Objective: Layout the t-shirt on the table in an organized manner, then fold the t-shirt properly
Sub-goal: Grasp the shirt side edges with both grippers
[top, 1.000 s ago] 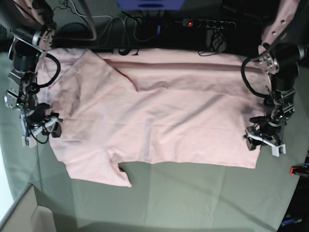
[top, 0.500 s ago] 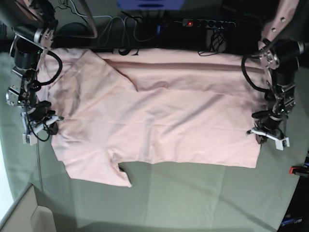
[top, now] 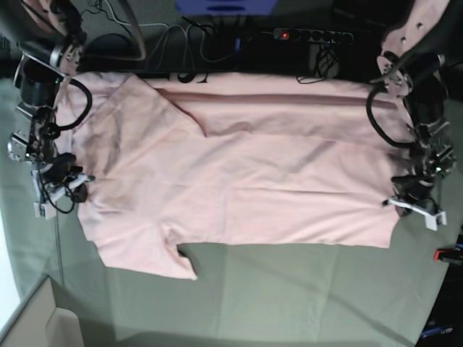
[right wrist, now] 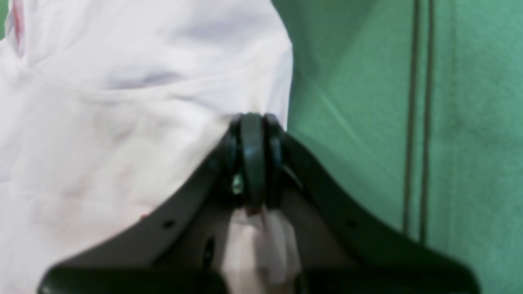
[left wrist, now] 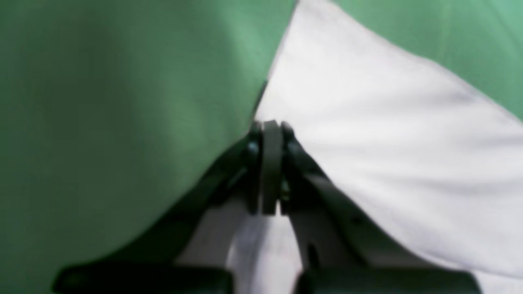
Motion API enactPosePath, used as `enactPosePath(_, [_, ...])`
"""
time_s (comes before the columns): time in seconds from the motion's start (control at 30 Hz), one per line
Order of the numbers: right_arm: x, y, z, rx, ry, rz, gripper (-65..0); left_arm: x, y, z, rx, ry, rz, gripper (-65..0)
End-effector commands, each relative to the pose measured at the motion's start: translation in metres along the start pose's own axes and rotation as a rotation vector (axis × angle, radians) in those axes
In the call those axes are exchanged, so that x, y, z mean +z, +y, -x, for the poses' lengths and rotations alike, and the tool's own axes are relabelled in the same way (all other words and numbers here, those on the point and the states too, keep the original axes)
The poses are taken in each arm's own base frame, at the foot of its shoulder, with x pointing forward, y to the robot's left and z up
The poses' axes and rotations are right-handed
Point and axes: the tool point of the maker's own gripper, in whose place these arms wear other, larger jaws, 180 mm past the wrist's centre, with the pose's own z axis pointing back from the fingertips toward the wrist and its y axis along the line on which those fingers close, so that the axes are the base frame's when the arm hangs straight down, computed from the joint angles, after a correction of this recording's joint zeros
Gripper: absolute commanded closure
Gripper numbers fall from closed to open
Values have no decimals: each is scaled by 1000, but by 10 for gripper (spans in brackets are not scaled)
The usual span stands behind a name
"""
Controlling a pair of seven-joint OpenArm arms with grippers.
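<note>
On the left of the base view we see our right gripper (top: pixel 61 189) pinched tight on the edge of the t-shirt (top: pixel 239 181). In the right wrist view its two fingers (right wrist: pixel 253 155) are pressed together with a bit of pink cloth caught between them.

In the middle, the t-shirt lies spread on the table (top: pixel 289 296), plain side up, with one sleeve pointing toward the near edge. It has some wrinkles and a folded flap near the top.

On the right, our left gripper (top: pixel 414 204) is also squeezed shut on the t-shirt's side edge.

We think we are in the laying-out step. Next we should probably pull both sides apart gently, so the cloth goes flat without slipping out.

We see part of what looks like a pale box in the bottom-left corner of the base view.
</note>
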Motion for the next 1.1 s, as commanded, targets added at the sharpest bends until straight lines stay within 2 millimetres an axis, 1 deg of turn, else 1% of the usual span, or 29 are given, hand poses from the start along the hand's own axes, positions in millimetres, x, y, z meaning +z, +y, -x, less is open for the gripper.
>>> enactPosePath(0.0, [2,-2,-20,4,-49,-14,0,3,-1,-39,-13,-94,-2,-1])
enactPosePath(0.03, [4,-6,-22,-12,-59,-4,0,6,-2,-44,-26,-102,-6,-1])
enactPosePath(0.1, [8,-16,-23,-47,-76,19,0,13,-2,-48,-56,-108,-12,-1])
enactPosePath(0.17, [12,-22,-21,-70,-84,34,0,16,-8,-49,-65,-110,-8,-1])
enactPosePath(0.23, [13,-24,-21,-77,-90,38,0,18,-6,-45,-71,-98,-13,-1])
enactPosePath(0.3, [13,-24,-19,-77,-87,39,0,18,-5,-44,-68,-97,-15,-1])
enactPosePath(0.33, [14,-25,-16,-78,-81,40,0,18,-4,-42,-67,-92,-16,-1])
enactPosePath(0.43, [15,-24,-10,-76,-71,40,0,22,5,-31,-75,-68,-33,-10])
enactPosePath(0.47, [15,-25,-9,-76,-70,41,0,21,5,-30,-75,-61,-33,-30])
enactPosePath(0.53, [15,-24,-9,-75,-69,40,0,21,8,-28,-77,-52,-44,-107])
enactPosePath(0.57, [15,-24,-9,-75,-69,40,0,21,8,-28,-78,-54,-45,-167])
enactPosePath(0.7, [14,-24,-11,-74,-69,39,0,21,7,-28,-81,-55,-43,-474])
enactPosePath(0.73, [14,-24,-11,-74,-71,39,0,20,7,-24,-77,-46,-40,-545])
enactPosePath(0.77, [14,-24,-12,-74,-72,38,0,18,6,-19,-72,-32,-34,-609])
enactPosePath(0.8, [14,-24,-12,-74,-72,38,0,16,5,-13,-60,-17,-31,-650])
enactPosePath(0.87, [14,-24,-12,-74,-71,38,0,13,6,0,-38,12,-32,-650])
enactPosePath(0.97, [14,-23,-12,-73,-70,38,0,8,2,2,-20,14,-22,-650])
enactPosePath(1.07, [14,-23,-12,-73,-71,38,0,4,-1,11,2,1,-11,-650])
